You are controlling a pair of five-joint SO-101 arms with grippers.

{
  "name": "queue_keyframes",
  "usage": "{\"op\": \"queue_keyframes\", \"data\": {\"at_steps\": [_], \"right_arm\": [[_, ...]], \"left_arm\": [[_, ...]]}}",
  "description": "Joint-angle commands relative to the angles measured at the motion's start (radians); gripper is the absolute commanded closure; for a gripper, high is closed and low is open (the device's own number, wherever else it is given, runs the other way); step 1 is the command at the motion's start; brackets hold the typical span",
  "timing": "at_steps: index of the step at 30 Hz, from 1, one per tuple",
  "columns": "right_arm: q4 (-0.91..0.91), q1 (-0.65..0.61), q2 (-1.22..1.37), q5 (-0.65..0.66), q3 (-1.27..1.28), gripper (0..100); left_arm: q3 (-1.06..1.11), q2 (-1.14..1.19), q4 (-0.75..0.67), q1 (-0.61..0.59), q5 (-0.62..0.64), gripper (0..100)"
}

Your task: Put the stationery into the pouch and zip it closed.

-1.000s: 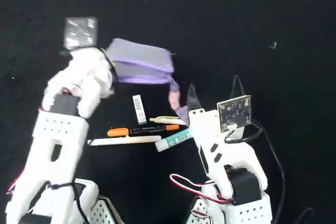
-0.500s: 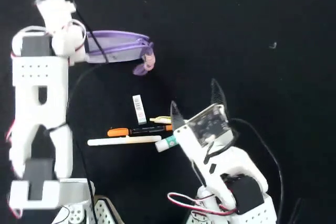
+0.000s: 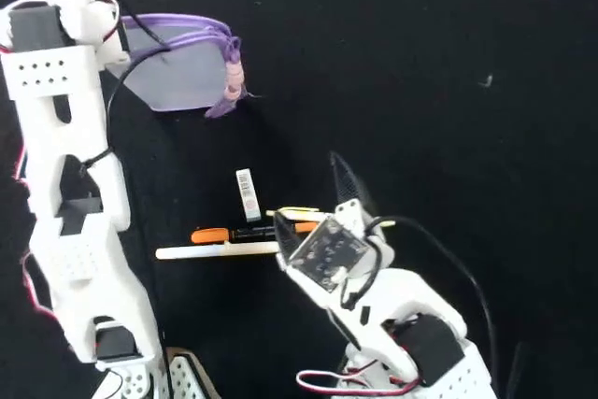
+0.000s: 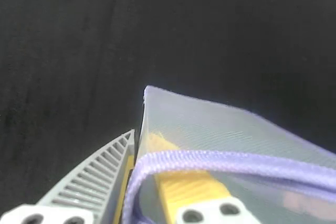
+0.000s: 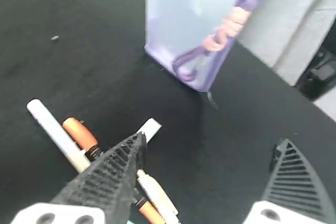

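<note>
**Item 1, nearest.** My right gripper [image 3: 314,205]: black fingers spread wide, holding nothing, hanging over the right end of the pen cluster. A second ago it pointed away up the table. It has since swung left and leaned in over the pens.

**Item 2, just beneath and beside it, on the black cloth table [image 3: 448,137].**
- A long white pen [image 3: 220,249].
- A black marker, orange at both ends, lying alongside the white pen.
- A pale yellow pen [image 3: 294,213].
- A small white printed stick [image 3: 246,193], a little farther out.

None of these has shifted.

**Item 3, farthest.** The translucent purple mesh pouch [image 3: 177,77], with a pink cord [image 3: 231,77] dangling from one corner. My left gripper [image 4: 139,153] is clamped on its wall at the rim, one finger inside and one outside. A second ago the pouch already hung near the middle of the table. I have since carried it up to the far left corner, well apart from the pens, with the purple-trimmed mouth on top. I cannot tell whether its lower corner touches the cloth.

**Assessment.** Loading has not begun, I judge. The pouch now hangs ready as a receptacle and my free hand is placed for a first pick. Each pen then has a long way to travel, and the zip comes last.
</note>
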Motion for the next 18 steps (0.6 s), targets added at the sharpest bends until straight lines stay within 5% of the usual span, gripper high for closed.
{"op": "queue_keyframes", "data": {"at_steps": [1, 18], "right_arm": [[-0.046, -0.072, 0.018, 0.012, 0.031, 63.9], [-0.402, -0.140, 0.633, 0.094, 0.054, 63.9]], "left_arm": [[-0.114, 0.152, 0.031, -0.028, 0.005, 97], [-0.142, 0.331, 0.037, -0.027, 0.005, 97]]}}
